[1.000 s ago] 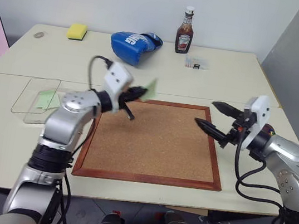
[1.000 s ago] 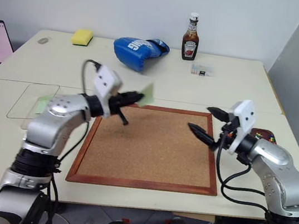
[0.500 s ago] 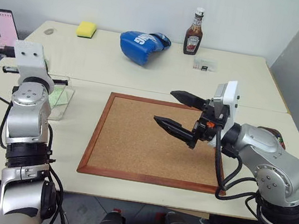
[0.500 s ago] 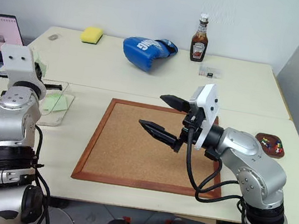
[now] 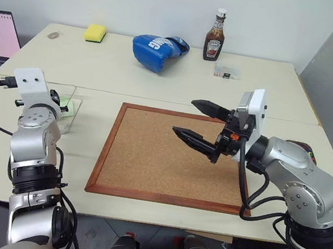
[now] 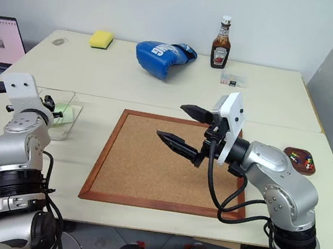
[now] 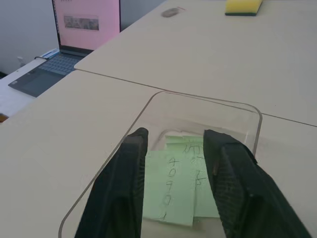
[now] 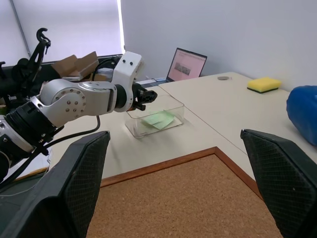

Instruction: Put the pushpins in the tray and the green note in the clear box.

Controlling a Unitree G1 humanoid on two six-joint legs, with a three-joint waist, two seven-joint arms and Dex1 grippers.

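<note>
green note (image 7: 173,191) lies flat in the clear box (image 7: 250,119) beneath my left gripper (image 7: 176,148), whose fingers stand parted and empty, my right gripper (image 5: 195,121) hangs spread over the corkboard (image 5: 161,161), and pushpins (image 6: 300,159) sit in the tray (image 6: 288,165), so i judge both parts done.
</note>
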